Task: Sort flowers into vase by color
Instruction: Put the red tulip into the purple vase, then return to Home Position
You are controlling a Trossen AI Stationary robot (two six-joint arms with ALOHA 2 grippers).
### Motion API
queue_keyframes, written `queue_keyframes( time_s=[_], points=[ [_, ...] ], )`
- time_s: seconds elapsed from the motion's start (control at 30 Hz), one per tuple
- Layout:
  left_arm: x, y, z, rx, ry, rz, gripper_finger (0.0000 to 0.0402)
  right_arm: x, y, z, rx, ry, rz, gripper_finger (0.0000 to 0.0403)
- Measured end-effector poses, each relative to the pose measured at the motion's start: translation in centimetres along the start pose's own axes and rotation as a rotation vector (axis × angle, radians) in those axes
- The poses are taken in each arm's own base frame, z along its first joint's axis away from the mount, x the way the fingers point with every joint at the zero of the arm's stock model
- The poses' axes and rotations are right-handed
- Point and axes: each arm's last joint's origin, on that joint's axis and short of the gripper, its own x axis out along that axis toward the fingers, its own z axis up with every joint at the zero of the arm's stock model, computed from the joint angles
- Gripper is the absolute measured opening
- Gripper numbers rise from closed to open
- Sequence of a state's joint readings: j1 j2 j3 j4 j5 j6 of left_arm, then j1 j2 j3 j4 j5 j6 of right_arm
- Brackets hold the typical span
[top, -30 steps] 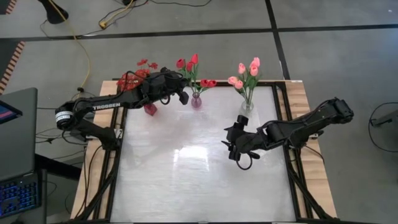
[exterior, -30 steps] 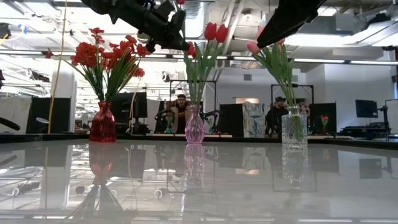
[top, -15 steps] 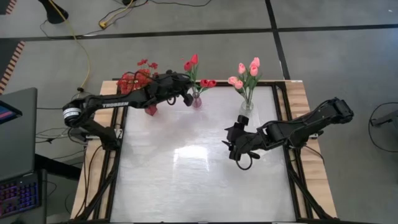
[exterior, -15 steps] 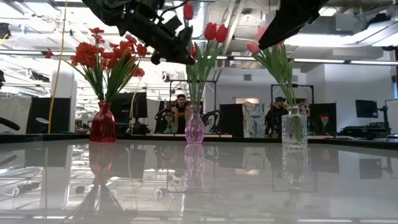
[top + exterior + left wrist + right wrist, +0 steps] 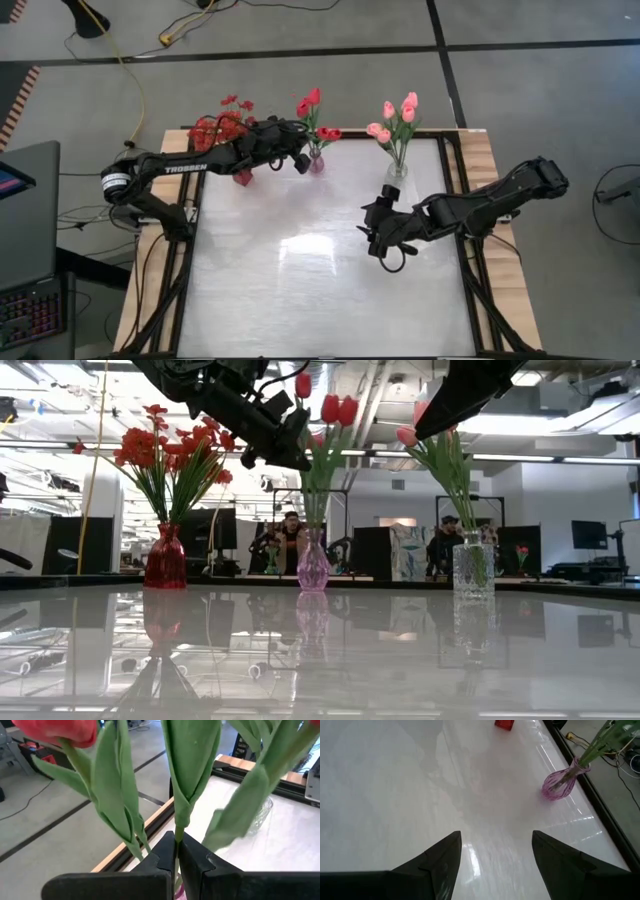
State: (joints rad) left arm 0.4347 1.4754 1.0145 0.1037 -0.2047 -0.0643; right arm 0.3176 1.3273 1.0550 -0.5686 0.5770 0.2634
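Observation:
Three vases stand along the table's far edge: a red vase (image 5: pixel 241 176) with sprays of red blossoms (image 5: pixel 218 126), a purple vase (image 5: pixel 316 162) with red tulips (image 5: pixel 312 103), and a clear vase (image 5: pixel 397 172) with pink tulips (image 5: pixel 396 118). My left gripper (image 5: pixel 299 160) (image 5: pixel 288 448) is up beside the red tulips, above the purple vase (image 5: pixel 313 565), shut on a stem. My right gripper (image 5: pixel 372 236) (image 5: pixel 496 835) hovers open over the table's middle, near the clear vase, holding nothing. My left gripper pinches a thin green tulip stem (image 5: pixel 176 839) between its two fingers (image 5: pixel 165 856), just below where the leaves wrap it. The fingers come from the table's left, slanting slightly down, and lie across the stem. The stem stands about upright, running down toward the purple vase's mouth (image 5: pixel 176 892).
The white tabletop (image 5: pixel 320 270) in front of the vases is bare and glossy. Wooden borders (image 5: pixel 488 165) and black rails run along the table's sides. A laptop (image 5: pixel 25 215) sits off the table's left. People (image 5: pixel 290 530) are in the room behind.
My left gripper has moved down a little beside the red tulips over the purple vase. The red tulip heads have since shifted slightly toward the left. My right arm has kept still.

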Motion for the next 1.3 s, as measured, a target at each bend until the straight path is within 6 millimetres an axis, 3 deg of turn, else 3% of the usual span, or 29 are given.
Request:
queue_keyframes(
  time_s=[0.5, 0.77, 0.9, 1.3],
  points=[
    [2.9, -0.5, -2.6, -0.007, 0.083, -0.021, 0.0, 0.0, 0.1, -0.1, 0.018, 0.005, 0.002, 0.027],
    [2.8, -0.5, -2.2, -0.011, 0.054, -0.018, 0.0007, 0.0, 0.1, -0.1, 0.014, 0.006, 0.001, 0.027],
    [2.6, -0.5, -1.9, 0.008, 0.036, -0.018, 0.0042, 0.0, 0.1, -0.1, 0.013, 0.006, 0.001, 0.027],
    [2.0, -0.5, -1.8, 0.007, 0.068, -0.014, 0.0206, 0.0, 0.0, -0.1, 0.007, 0.006, 0.0, 0.027]
  ],
)
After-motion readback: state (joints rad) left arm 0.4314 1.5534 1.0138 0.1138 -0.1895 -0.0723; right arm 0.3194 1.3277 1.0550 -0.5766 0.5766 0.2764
